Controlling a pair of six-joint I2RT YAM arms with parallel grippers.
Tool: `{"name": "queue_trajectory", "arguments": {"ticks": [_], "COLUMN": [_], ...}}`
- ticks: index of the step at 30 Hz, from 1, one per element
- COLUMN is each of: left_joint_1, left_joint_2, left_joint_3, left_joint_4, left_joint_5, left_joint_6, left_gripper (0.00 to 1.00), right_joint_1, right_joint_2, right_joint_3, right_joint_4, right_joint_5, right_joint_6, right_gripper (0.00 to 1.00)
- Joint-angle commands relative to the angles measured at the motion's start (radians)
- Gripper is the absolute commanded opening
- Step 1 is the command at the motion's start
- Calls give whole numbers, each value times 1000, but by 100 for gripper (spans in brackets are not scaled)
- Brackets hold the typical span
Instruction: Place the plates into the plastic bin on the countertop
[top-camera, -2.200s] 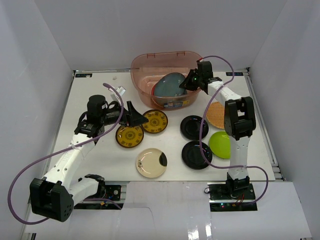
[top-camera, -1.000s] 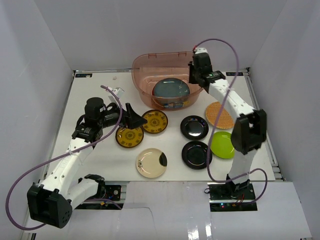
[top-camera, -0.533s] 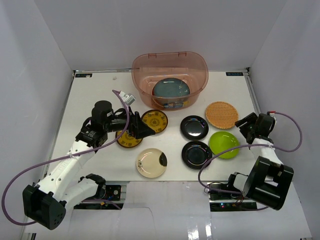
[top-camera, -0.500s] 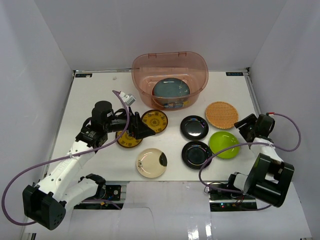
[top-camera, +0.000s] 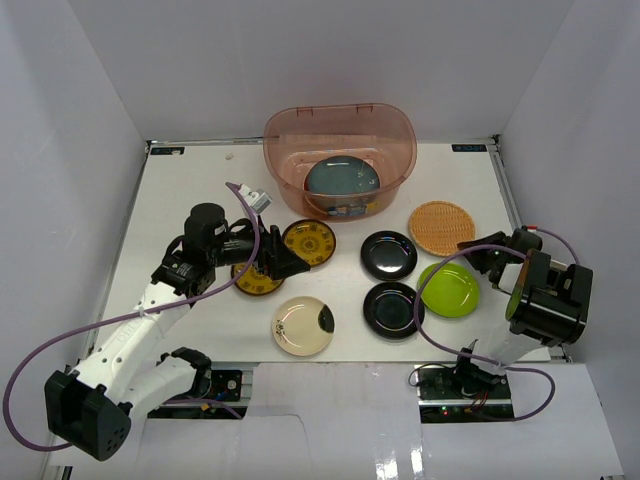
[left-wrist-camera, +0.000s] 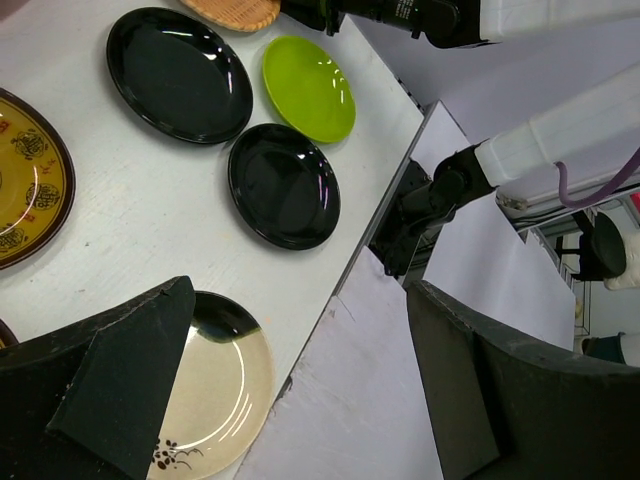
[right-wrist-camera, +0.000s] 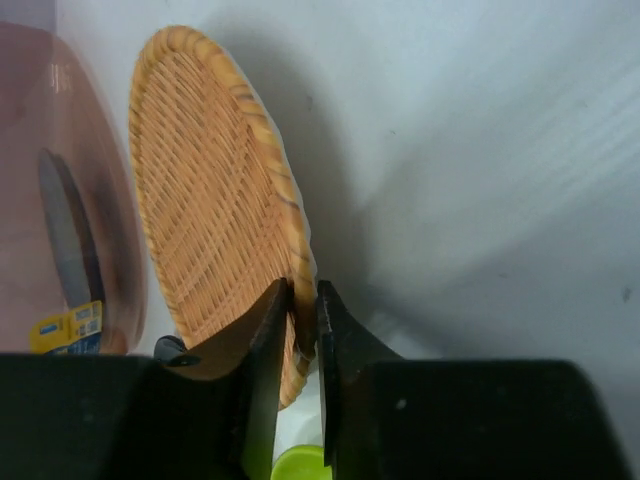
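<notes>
The pinkish plastic bin (top-camera: 396, 135) stands at the back of the white countertop (top-camera: 190, 190) with the blue-grey plate (top-camera: 342, 177) lying in it. In front lie two yellow patterned plates (top-camera: 309, 242) (top-camera: 252, 283), a cream plate (top-camera: 303, 325), two black plates (top-camera: 388, 255) (top-camera: 393, 309), a lime plate (top-camera: 449, 289) and a woven plate (top-camera: 443, 228). My right gripper (top-camera: 472, 246) is shut on the woven plate's rim (right-wrist-camera: 300, 300) at its near right edge. My left gripper (top-camera: 282, 265) hovers open and empty over the yellow plates; the cream plate (left-wrist-camera: 215, 385) shows between its fingers. No red plate shows.
White walls close in the countertop on three sides. The right arm's base and cable (top-camera: 470, 375) sit at the near edge, close to the lime plate. The bin's label (right-wrist-camera: 65, 328) faces the near edge.
My right arm has swung from over the bin down to the right side and shut on the woven plate's rim. The blue-grey plate now lies flat in the bin. My left gripper shifted slightly right.
</notes>
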Motion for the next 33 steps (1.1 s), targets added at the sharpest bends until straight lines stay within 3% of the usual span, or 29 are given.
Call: {"name": "queue_trajectory", "arguments": {"ticks": [1, 3, 6, 11, 15, 21, 26, 33], "left_joint_1": [-4, -6, -3, -1, 4, 17, 24, 80], "left_joint_2": [-13, -13, -13, -15, -16, -77, -68, -67], "left_joint_3": [-2, 1, 5, 24, 22, -1, -16, -108], "left_joint_4": [-16, -22, -40, -71, -84, -100, -146, -137], "left_joint_5": [-23, -37, -92, -201, -284, -592, -738, -871], "left_joint_6": [26, 29, 33, 35, 29, -39, -109, -278], "left_gripper": [98, 98, 98, 98, 98, 98, 98, 98], "right_joint_1": [-4, -4, -4, 32, 175, 526, 617, 689], "right_joint_2": [17, -49, -216, -438, -459, -142, 127, 320], "right_joint_3": [-4, 7, 39, 166, 344, 770, 1004, 1108], "right_joint_4": [170, 171, 146, 123, 0, -265, -332, -421], "right_joint_5": [-20, 7, 72, 44, 95, 159, 155, 155], "right_joint_6": [104, 118, 114, 125, 63, -133, -142, -155], "right_gripper": [19, 8, 8, 8, 8, 8, 8, 8]}}
